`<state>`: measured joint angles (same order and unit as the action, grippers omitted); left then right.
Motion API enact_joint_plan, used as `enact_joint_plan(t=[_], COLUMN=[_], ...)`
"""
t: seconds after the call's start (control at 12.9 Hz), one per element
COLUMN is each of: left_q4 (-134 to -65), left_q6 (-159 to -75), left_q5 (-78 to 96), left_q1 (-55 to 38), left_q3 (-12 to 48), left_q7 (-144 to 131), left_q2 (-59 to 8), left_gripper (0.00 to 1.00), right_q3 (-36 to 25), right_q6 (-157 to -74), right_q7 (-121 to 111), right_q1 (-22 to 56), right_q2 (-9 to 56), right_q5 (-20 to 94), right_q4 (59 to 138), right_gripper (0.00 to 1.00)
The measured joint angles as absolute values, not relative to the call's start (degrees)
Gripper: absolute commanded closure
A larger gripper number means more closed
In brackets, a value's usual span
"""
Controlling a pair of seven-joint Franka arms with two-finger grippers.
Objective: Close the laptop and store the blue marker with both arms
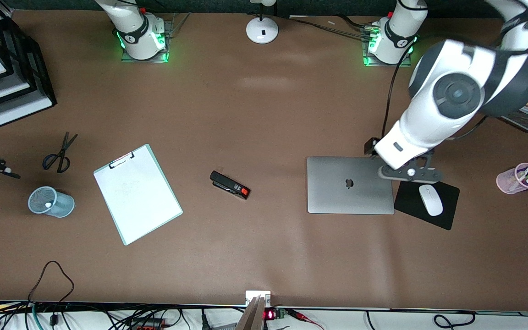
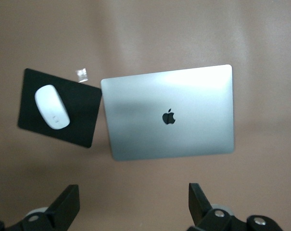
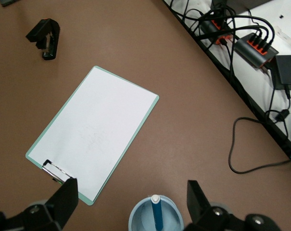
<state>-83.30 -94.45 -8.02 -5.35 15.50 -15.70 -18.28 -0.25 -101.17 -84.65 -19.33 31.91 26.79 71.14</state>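
- Left gripper (image 1: 408, 172) hangs over the laptop's edge beside the mouse pad; on my left wrist feed both black fingers (image 2: 63, 207) stand wide apart with nothing between them.
- Right gripper (image 3: 131, 202) is spread just as wide and empty, above the blue mesh cup (image 3: 156, 219); I can find it at the left edge of the front view.
- I see the laptop (image 1: 350, 184) shut flat, a thin matte silver slab with rounded corners and a dark apple logo on its lid.
- Only the right wrist feed shows me the blue marker (image 3: 156, 211), standing upright inside the cup, white end up.
- Beside the laptop a smooth white mouse (image 1: 430, 200) rests on a black mouse pad (image 1: 447, 215).
- A pale green clipboard (image 1: 137, 194) holding white paper lies between the cup and a black stapler (image 1: 229, 184).
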Motion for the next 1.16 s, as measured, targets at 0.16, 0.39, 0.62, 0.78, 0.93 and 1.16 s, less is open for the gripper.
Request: enact_joint_plan(t=[0.16,0.39,0.62,0.78,0.93,1.16], left_q4=[-80.02,-76.81,-76.52,-79.61,-85.91,-94.35], left_q6=[-91.3,-86.69,-85.45,-87.67,-93.37,-95.37], left_q5=[-6.62,-3.0,-0.31,2.8,3.7,3.72], left_q1=[-5.18,-2.74,-1.77,-2.08,-2.12,-2.23], left_q3=[15.33,14.64,11.36,5.72,1.97,0.22], left_q7=[-13.16,-9.29,-8.51,-8.07,-7.43,-7.21], left_q2=[-18.19,-17.65,-14.8,-12.13,-8.35,-3.11], left_gripper=[0.0,0.0,0.0,0.0,0.0,0.0], right_q3=[-0.27,-0.28,-0.3,-0.31,-0.3,-0.29], right_q6=[-100.86,-98.95,-93.86,-90.79,-86.69,-79.85], right_q7=[-76.43,-63.47,-52.35,-44.95,-38.18,-30.87], right_q1=[-15.8,-12.23,-10.87,-9.5,-7.28,-3.78], right_q2=[31.11,31.11,31.07,30.99,30.76,29.96], right_q5=[21.88,15.76,13.17,12.44,10.07,7.1], right_q4=[70.06,68.75,66.78,65.58,63.64,60.99], right_gripper=[0.0,0.0,0.0,0.0,0.0,0.0])
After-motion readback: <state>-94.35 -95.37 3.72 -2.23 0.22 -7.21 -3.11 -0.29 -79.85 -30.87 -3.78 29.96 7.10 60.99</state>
